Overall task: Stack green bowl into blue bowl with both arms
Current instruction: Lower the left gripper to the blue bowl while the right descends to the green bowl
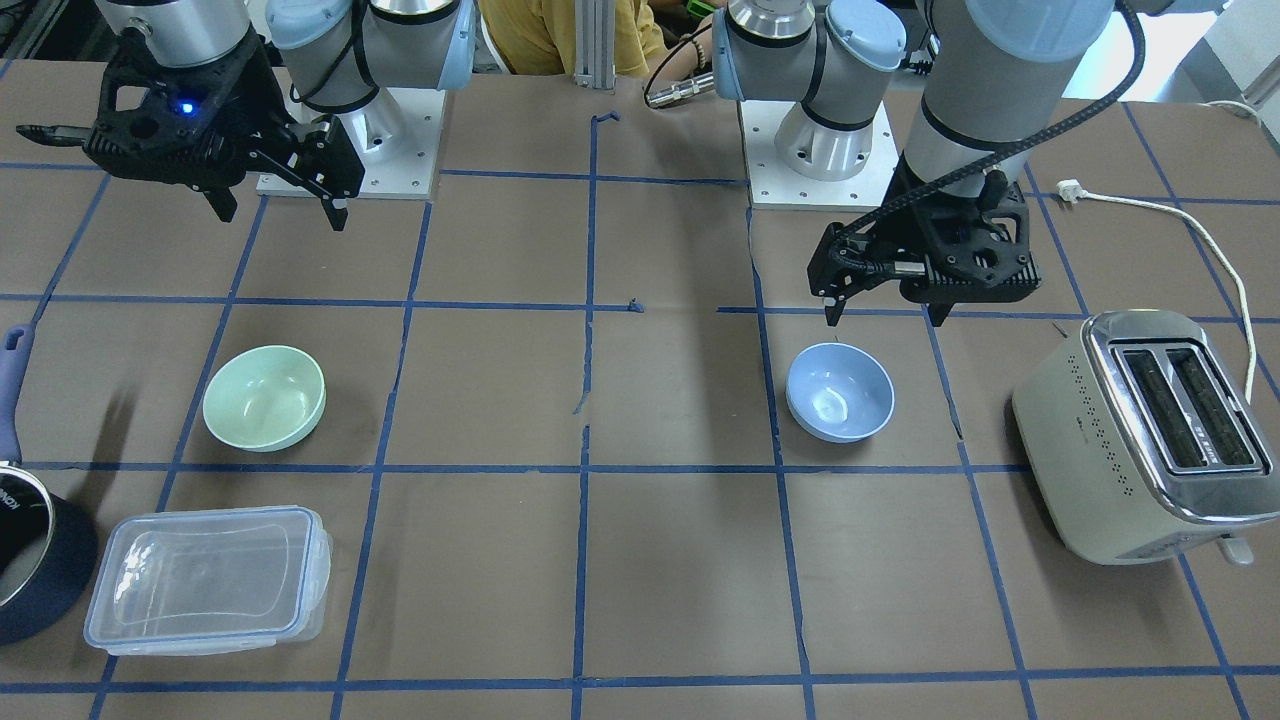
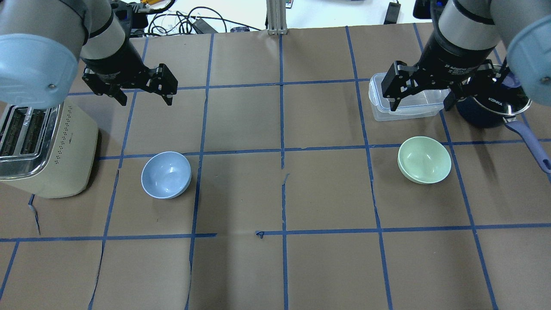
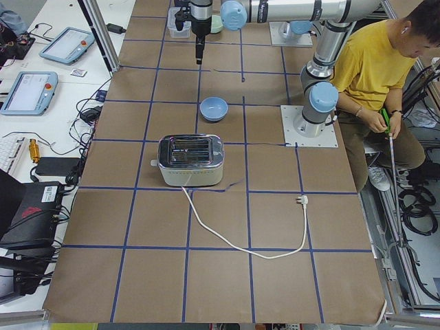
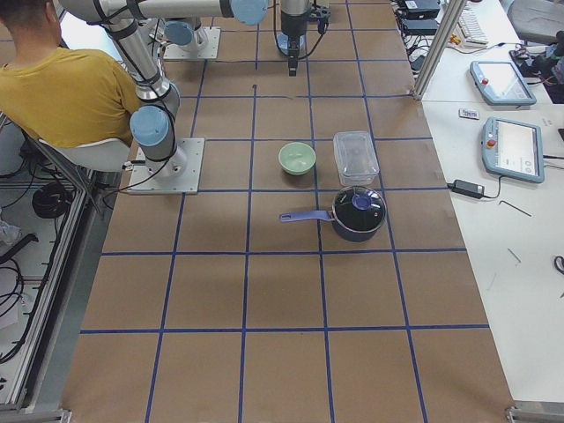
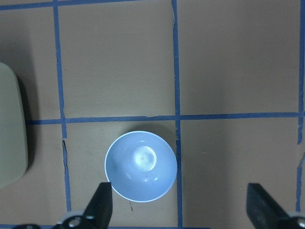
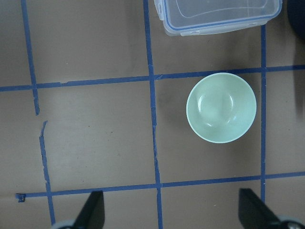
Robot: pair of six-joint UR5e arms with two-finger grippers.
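Note:
The pale blue bowl [image 2: 166, 175] sits upright and empty on the table's left half, beside the toaster; it also shows in the front view [image 1: 840, 392] and the left wrist view [image 5: 141, 166]. My left gripper [image 2: 144, 97] hovers open and empty above and beyond it, with the bowl near its left finger [image 5: 100, 202]. The mint-green bowl [image 2: 424, 159] sits upright and empty on the right half, also seen in the front view [image 1: 265, 397] and the right wrist view [image 6: 221, 107]. My right gripper [image 2: 421, 105] hovers open and empty high above the table.
A cream toaster [image 2: 43, 146] stands at the left edge, its white cord [image 1: 1200, 240] trailing behind. A clear lidded plastic container [image 2: 404, 101] and a dark pot [image 2: 490, 110] with a blue handle sit beyond the green bowl. Blue tape lines grid the brown table.

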